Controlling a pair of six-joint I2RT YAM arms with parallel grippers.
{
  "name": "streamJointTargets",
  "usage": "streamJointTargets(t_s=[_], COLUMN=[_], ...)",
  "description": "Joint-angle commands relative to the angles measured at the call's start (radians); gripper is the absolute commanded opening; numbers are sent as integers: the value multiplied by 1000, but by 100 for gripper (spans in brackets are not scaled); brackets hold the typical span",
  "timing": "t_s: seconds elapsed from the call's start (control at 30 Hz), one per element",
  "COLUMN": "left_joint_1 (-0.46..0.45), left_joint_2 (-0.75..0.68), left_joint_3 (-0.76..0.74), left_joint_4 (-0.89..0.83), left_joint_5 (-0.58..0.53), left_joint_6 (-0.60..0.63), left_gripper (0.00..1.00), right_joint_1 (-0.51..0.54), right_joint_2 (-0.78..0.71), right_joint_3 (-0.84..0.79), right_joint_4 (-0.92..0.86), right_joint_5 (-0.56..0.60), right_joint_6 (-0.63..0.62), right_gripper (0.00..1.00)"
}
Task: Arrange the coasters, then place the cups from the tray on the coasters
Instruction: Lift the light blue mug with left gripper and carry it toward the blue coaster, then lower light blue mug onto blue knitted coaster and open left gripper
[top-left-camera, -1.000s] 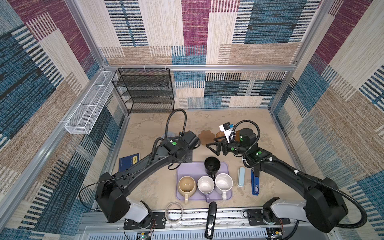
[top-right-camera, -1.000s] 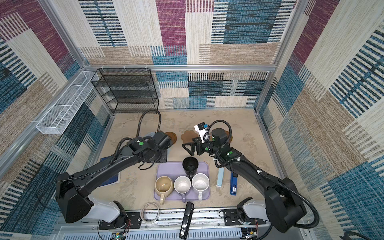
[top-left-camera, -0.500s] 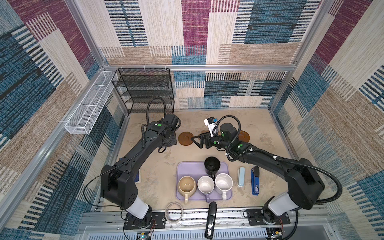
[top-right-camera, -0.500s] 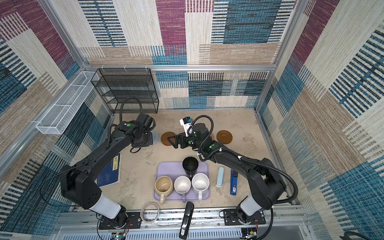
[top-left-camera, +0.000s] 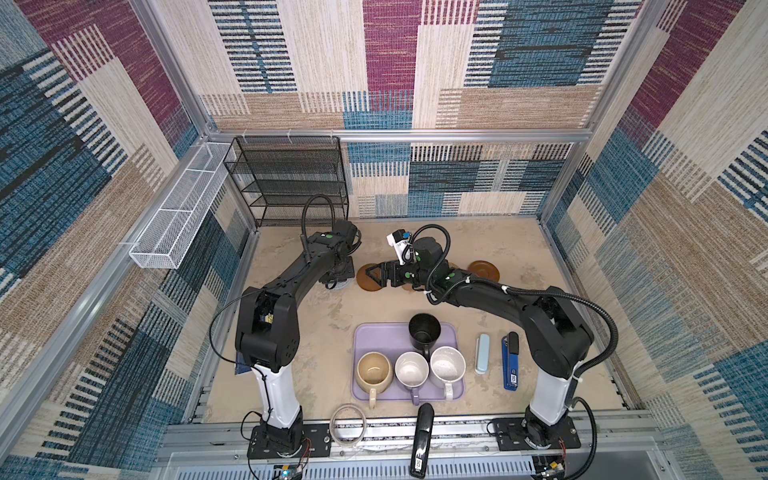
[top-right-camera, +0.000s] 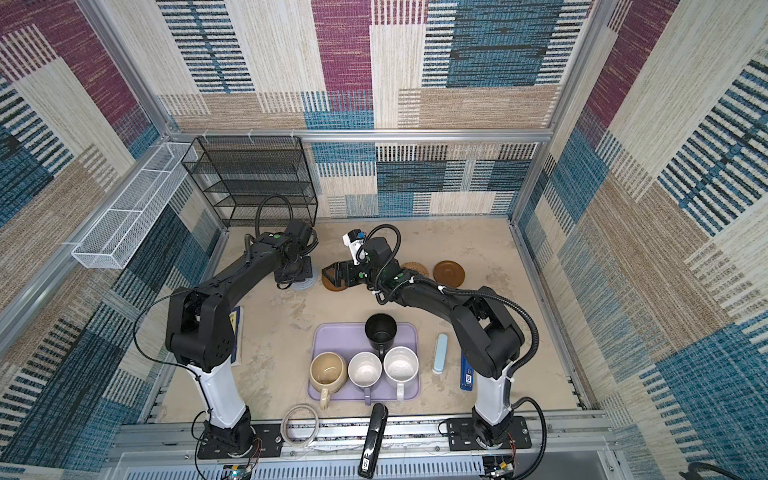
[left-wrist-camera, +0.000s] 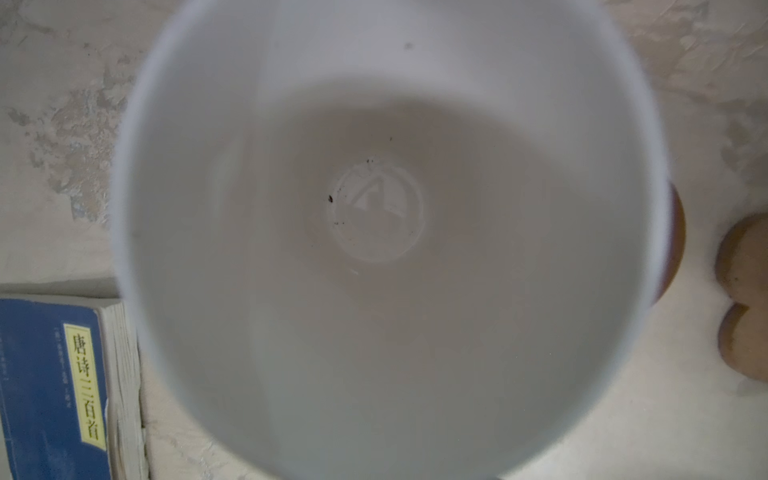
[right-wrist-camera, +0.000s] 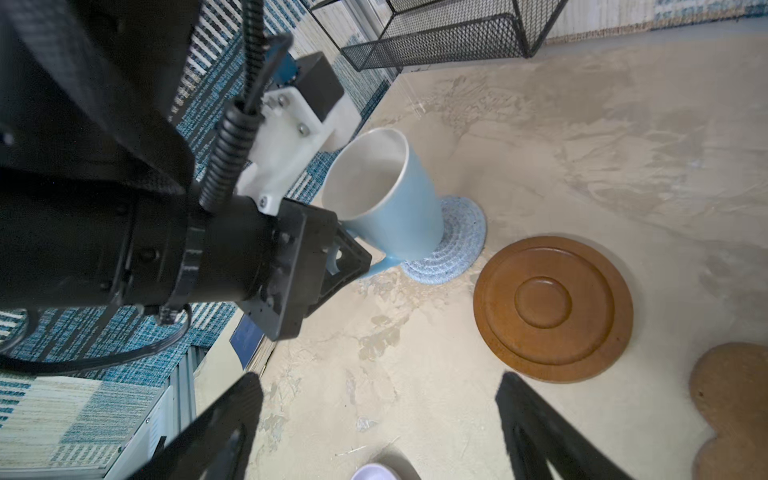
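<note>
The sandy surface (top-left-camera: 519, 249) carries everything. Nearest the arm bases lies the lavender tray (top-left-camera: 374, 336), with four mugs on it: black (top-left-camera: 424, 330), squat beige (top-left-camera: 374, 371), lavender (top-left-camera: 411, 369) and speckled white (top-left-camera: 447, 365).

Farther back, the left pincer (right-wrist-camera: 347, 259) is clamped on the handle of the light blue mug (right-wrist-camera: 399, 199). The mug's base is over the blue-grey woven coaster (right-wrist-camera: 457, 245), though I cannot tell whether any of its weight is down. The right pincer (right-wrist-camera: 379, 380) hovers empty with its jaws wide apart, near a brown wooden disc (right-wrist-camera: 548, 307) that lies just beside the woven coaster.

The mugs look like glazed ceramic, so I judge them stiff, smooth, fairly heavy and likely to chip if dropped. A hold on the handle is secure against slipping out, but it sits off-centre, so the body may tip. Lowering slowly and releasing only when the base is flat seems wise.

Smaller again are the remaining coasters, all bare: the second wooden disc (top-left-camera: 484, 270), the rattan round (top-right-camera: 415, 269) and the tan paw-shaped mat (right-wrist-camera: 739, 407). They are light and flat, so an edge pinch or a push would suit them.
</note>
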Motion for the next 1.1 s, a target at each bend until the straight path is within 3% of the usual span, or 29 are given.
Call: streamJointTargets(t_s=[0.0,0.13,0.57,0.6,0.8,0.93,1.07], left_joint_1=[11,16,42,45,49,50,50], left_joint_2=[26,41,41,39,3,-27,-81], left_joint_3=[31,10,-87,-95,-115,-104,-127], left_joint_4=[69,79,143,152,146,124,122], left_joint_5=[-18,-40,44,66,70,49,60], left_joint_6=[45,47,25,28,12,14,27], left_gripper=[0,0,0,3,49,65,74], right_joint_1=[1,1,0,1,1,1,1], right_joint_2=[22,32,15,13,-10,-33,-70], right_joint_3=[32,40,19,18,16,19,7], right_joint_4=[-6,-5,-14,-17,-40,-76,-125], right_joint_5=[-10,0,31,31,42,66,103], right_joint_6=[-12,-13,-20,-21,-31,-49,-71], right_gripper=[91,91,91,91,91,91,92])
